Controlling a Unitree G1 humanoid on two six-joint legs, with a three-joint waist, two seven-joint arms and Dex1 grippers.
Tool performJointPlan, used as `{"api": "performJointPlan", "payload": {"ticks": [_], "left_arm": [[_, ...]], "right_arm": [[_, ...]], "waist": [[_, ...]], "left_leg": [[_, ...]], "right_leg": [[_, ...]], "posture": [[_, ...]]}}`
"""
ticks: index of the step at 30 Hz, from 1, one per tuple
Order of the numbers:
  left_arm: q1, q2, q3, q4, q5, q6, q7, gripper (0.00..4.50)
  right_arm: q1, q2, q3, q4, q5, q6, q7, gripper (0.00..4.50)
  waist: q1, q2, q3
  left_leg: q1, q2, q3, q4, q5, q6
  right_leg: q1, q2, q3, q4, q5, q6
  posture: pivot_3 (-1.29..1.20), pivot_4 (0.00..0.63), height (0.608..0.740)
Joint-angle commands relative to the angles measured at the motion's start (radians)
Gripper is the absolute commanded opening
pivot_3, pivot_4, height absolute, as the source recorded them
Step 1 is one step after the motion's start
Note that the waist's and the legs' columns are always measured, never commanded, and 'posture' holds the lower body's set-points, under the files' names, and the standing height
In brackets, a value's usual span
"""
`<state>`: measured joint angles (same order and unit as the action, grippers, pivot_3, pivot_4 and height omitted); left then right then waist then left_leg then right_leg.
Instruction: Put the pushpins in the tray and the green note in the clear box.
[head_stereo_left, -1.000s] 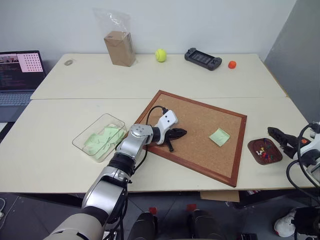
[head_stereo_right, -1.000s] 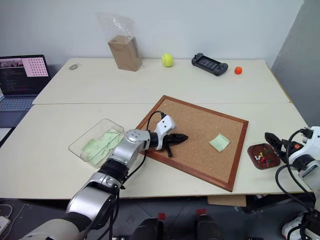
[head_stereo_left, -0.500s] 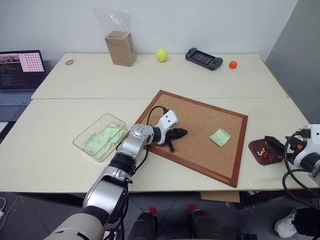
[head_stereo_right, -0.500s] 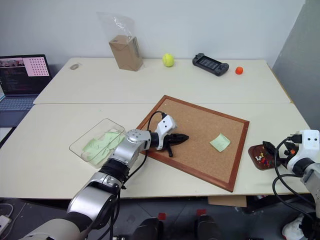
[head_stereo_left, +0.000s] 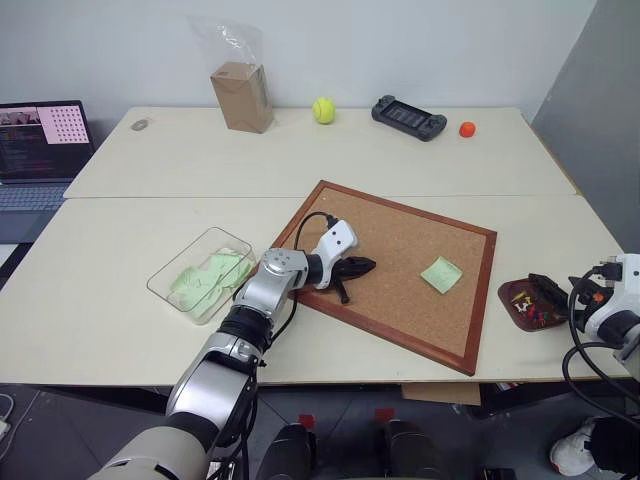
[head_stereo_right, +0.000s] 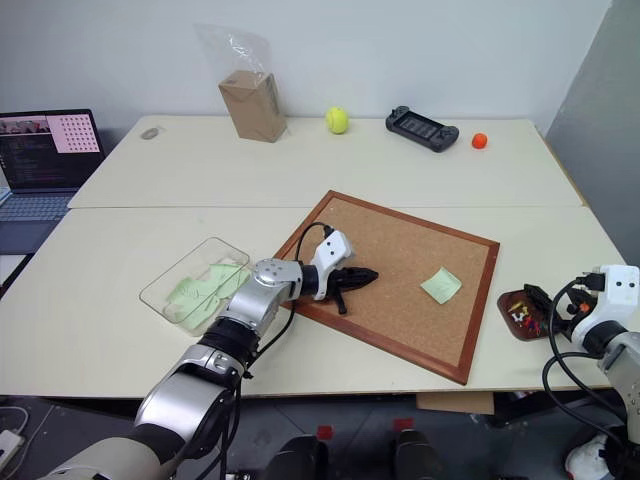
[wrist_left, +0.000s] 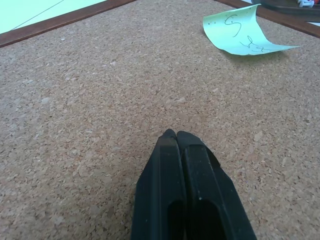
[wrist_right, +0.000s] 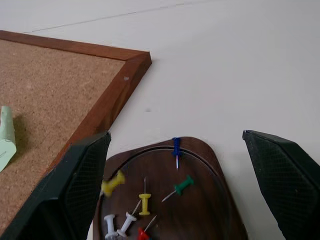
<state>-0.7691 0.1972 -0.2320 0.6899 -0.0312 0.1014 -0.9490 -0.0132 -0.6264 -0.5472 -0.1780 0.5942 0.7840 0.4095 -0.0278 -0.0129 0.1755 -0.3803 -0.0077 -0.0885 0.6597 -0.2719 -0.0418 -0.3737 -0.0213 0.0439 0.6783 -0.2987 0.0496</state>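
I see the corkboard (head_stereo_left: 392, 272) lying flat and turned at an angle near the front edge of the worktop (head_stereo_left: 300, 150), and everything I care about sits on or beside it. The clear box (head_stereo_left: 200, 272) stands off the board's left corner, toward the front-left of the worktop, with several pale green papers already inside; it looks like light, slick plastic that would slide if nudged. The tray (wrist_right: 165, 200) rests just off the board's right edge near the worktop's front-right corner, holding the pushpins (wrist_right: 145, 200): I count at least 6, yellow, white, red, green and blue. I judge those hard, tiny and prone to roll, best pinched across the head with the point facing away. The green note (wrist_left: 240, 32) lies on the right part of the board, well apart from the left gripper (wrist_left: 175, 137), and 1 edge curls up off the cork. It looks thin, limp and almost weightless, so I would take that lifted edge rather than press on the flat middle, and I cannot tell whether a pin holds it down. My left gripper is pressed fully together, empty, with its tips low over the bare cork near the board's left side. My right gripper (wrist_right: 175, 150) hangs spread wide over the tray, carrying nothing.
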Motion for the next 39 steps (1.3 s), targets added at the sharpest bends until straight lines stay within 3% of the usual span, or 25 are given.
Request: {"api": "performJointPlan", "payload": {"ticks": [1, 13, 22, 29, 39], "left_arm": [[0.015, 0.006, -0.018, 0.021, 0.029, 0.016, 0.008, 0.0], [0.017, 0.004, -0.02, 0.02, 0.03, 0.014, 0.008, 0.0], [0.013, 0.002, -0.02, 0.024, 0.03, 0.015, 0.008, 0.0], [0.011, 0.002, -0.019, 0.016, 0.028, 0.02, 0.007, 0.0], [0.025, 0.017, -0.012, -0.014, 0.021, 0.03, 0.0, 0.0]], "right_arm": [[0.007, -0.025, 0.009, -0.036, -0.026, -0.04, 0.017, 4.48], [-0.016, -0.033, 0.018, -0.032, -0.05, -0.091, 0.035, 4.48], [-0.038, -0.104, 0.23, -0.132, -0.09, -0.282, 0.313, 4.48], [-0.128, -0.054, 0.379, 0.018, -0.195, -0.379, 0.322, 4.48], [-0.215, 0.001, 0.418, 0.203, -0.232, -0.417, 0.321, 4.48]], "waist": [[0.0, 0.0, 0.0], [0.0, 0.0, 0.0], [-0.002, -0.001, 0.001], [0.002, -0.002, 0.001], [0.0, -0.002, 0.001]], "left_leg": [[0.0, 0.0, 0.0, 0.0, 0.0, 0.0], [0.0, 0.0, 0.0, 0.0, 0.0, 0.0], [0.0, 0.0, 0.0, 0.0, 0.0, 0.0], [0.0, 0.0, -0.001, 0.001, 0.0, 0.0], [0.0, 0.0, -0.001, 0.0, 0.0, 0.0]], "right_leg": [[0.0, 0.0, 0.0, 0.0, 0.0, 0.0], [0.0, 0.0, 0.0, 0.0, 0.0, 0.0], [0.0, 0.001, -0.001, 0.0, 0.0, 0.0], [0.0, 0.001, -0.001, 0.0, 0.0, 0.0], [0.0, 0.0, -0.001, 0.0, 0.0, 0.0]], "posture": [[0.0, 0.15, 0.74], [0.0, 0.15, 0.74], [0.0, 0.15, 0.74], [0.0, 0.15, 0.74], [0.0, 0.15, 0.74]]}}
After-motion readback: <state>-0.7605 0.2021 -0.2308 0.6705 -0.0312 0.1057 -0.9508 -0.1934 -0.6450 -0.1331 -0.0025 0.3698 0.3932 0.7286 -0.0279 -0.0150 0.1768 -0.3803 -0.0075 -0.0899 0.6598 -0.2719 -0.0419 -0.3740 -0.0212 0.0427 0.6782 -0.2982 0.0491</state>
